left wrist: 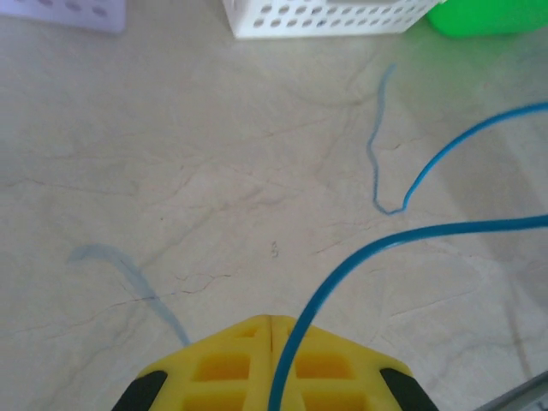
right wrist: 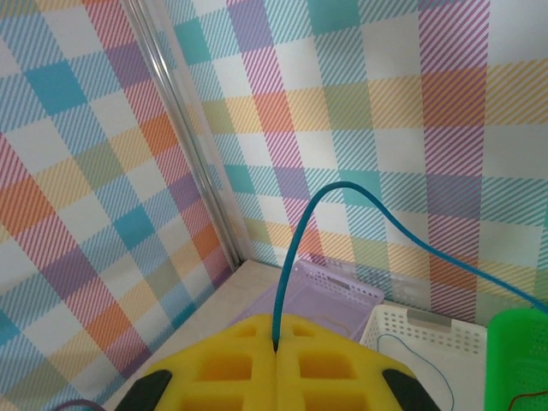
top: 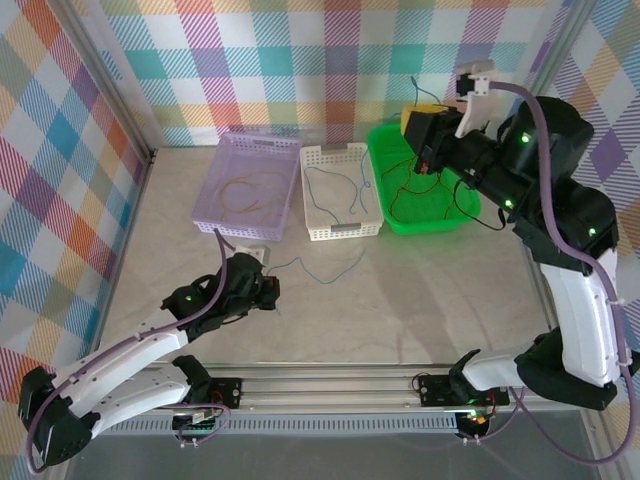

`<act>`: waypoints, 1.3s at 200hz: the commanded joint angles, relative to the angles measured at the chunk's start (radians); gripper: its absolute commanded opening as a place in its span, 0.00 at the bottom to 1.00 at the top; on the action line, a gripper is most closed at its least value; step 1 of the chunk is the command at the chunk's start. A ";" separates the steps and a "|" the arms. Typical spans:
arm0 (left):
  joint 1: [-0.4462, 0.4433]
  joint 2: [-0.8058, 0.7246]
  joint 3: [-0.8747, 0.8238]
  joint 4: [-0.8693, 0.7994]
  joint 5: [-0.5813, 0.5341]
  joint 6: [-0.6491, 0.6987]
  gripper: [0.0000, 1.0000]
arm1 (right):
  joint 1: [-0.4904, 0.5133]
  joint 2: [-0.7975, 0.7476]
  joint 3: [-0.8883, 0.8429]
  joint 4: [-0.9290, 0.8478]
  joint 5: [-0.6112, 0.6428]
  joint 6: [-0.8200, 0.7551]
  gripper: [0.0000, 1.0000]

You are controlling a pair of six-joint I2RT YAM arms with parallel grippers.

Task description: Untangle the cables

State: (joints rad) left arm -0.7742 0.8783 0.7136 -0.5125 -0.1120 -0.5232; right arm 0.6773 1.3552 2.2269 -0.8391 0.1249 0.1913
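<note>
Blue cable (left wrist: 428, 229) pinched tight in my left gripper (left wrist: 271, 321); right gripper (right wrist: 276, 318) clamps blue strand (right wrist: 287, 265) too; pull apart slowly.

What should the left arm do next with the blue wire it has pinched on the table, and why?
Probably lift the left gripper slightly and draw the blue cable toward the white basket. Its jaws are shut on that cable, whose free length trails loose across the table, and the white basket holds a second blue cable.

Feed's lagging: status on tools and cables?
Left tool shut on blue cable, low over table. Right tool shut on second blue cable above green bin.
</note>
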 commanded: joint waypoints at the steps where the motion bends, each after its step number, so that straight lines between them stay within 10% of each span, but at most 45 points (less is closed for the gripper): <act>1: 0.010 -0.035 0.120 -0.095 -0.040 0.020 0.00 | -0.001 0.050 0.026 -0.011 0.025 -0.057 0.00; 114: 0.017 -0.175 0.293 -0.295 -0.168 0.337 0.00 | -0.068 0.352 0.105 0.007 0.033 -0.119 0.00; 260: 0.019 -0.276 0.159 -0.237 -0.214 0.334 0.00 | -0.163 0.680 -0.064 0.124 -0.022 -0.058 0.00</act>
State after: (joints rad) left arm -0.7654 0.6041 0.8772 -0.7704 -0.3084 -0.2001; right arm 0.5171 2.0026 2.1712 -0.7433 0.1291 0.1043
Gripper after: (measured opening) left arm 0.048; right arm 0.042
